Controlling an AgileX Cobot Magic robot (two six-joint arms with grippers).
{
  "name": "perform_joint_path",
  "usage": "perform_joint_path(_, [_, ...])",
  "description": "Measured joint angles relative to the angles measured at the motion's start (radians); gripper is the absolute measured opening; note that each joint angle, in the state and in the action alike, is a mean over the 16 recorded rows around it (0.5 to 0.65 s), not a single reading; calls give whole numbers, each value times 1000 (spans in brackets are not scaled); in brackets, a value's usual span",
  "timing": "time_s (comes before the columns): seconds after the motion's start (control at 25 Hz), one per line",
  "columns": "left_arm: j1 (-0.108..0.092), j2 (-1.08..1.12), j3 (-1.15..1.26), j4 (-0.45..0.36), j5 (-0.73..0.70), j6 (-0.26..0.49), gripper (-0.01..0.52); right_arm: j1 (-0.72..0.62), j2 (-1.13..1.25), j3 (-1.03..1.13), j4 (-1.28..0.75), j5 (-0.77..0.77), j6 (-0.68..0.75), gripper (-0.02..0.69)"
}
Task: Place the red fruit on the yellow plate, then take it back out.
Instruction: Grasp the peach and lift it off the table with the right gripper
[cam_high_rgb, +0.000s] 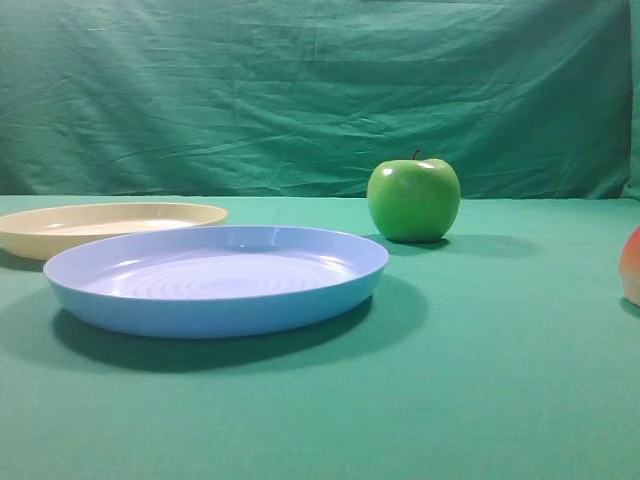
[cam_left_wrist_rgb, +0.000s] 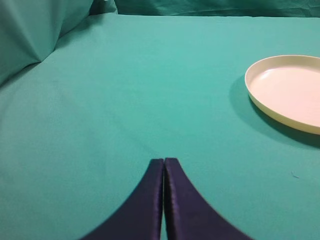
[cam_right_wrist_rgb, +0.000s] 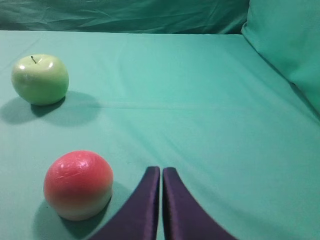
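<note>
You've started nothing: the round red-and-cream fruit sits on cloth, the shallow cream-yellow plastic plate is bare (both claws, left gripper and right gripper, pinched closed, holding nothing).

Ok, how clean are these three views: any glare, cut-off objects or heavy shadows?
Exterior high view: soft, slightly hazy; blue plate casts a broad shadow, red fruit is cut by the right edge. Left wrist view: sharp, yellow plate cropped at the right. Right wrist view: mild sheen on green apple, shadows fall leftward.
</note>
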Motion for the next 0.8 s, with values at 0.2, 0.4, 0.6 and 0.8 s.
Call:
perform_joint_path(0.2, [0, 0, 0, 0, 0, 0, 0, 0, 0, 0, 0, 0, 0, 0])
perform_joint_path(0.4, [0, 0, 0, 0, 0, 0, 0, 0, 0, 0, 0, 0, 0, 0])
perform_joint_path(0.6, [0, 0, 0, 0, 0, 0, 0, 0, 0, 0, 0, 0, 0, 0])
perform_joint_path(0.8, [0, 0, 0, 0, 0, 0, 0, 0, 0, 0, 1, -9, 1, 0])
